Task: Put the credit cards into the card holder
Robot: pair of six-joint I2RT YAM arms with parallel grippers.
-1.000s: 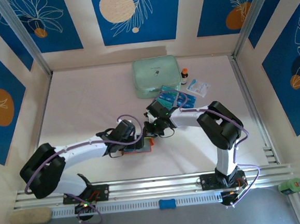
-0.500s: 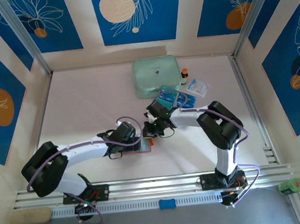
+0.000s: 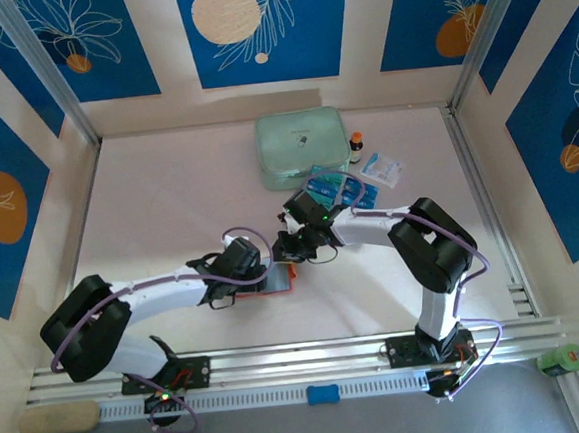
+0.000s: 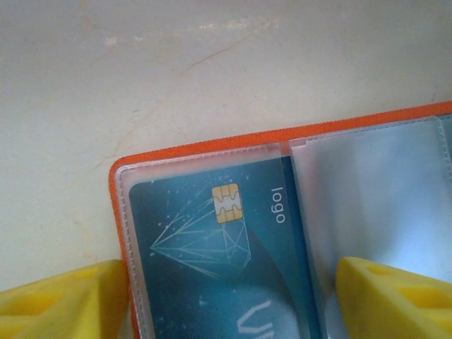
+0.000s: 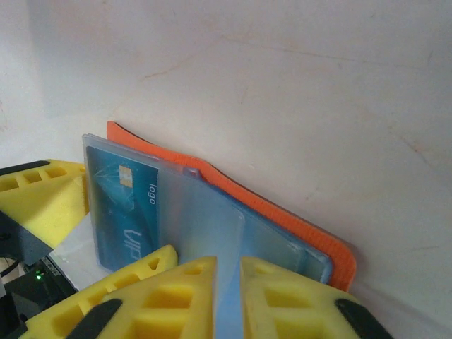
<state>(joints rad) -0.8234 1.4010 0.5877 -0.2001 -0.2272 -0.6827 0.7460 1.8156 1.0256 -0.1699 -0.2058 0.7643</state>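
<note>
Left gripper (image 4: 229,304) wide open, holding nothing, fingers either side of the credit card (image 4: 205,240) sleeved in the open orange card holder (image 4: 212,145) flat on table (image 4: 212,56), right gripper (image 5: 227,289) nearly closed around its clear sleeve (image 5: 212,226), grip unclear.

My left end effector (image 3: 259,277) has slid a little nearer along the table, and its jaws have narrowed over the open card holder (image 3: 281,282). My right end effector (image 3: 285,252) has risen slightly, its jaws parting slightly around a clear sleeve (image 5: 212,233).
</note>
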